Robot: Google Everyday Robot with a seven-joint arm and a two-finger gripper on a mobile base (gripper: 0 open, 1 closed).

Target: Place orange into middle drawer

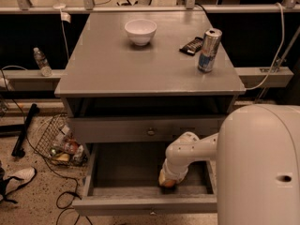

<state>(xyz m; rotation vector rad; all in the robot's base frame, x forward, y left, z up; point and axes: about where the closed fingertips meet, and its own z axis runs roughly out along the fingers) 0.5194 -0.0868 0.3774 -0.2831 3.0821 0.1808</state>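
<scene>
As the gripper (169, 178) rests low in the middle drawer (122, 170) at the orange (168, 183), placing looks nearly done; its hold cannot be told; next, release and lift clear.

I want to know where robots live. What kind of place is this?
Probably a robot test lab: loose cables on the floor, metal rails behind, and the pincer down in the middle drawer at the orange.

The grey cabinet's top (112, 69) carries a white bowl (140, 31) near the back, a dark snack wrapper (192, 45) to its right and an upright drink can (209, 50) beside that, while the gripper (168, 179) sits low inside the open middle drawer (126, 172).
</scene>
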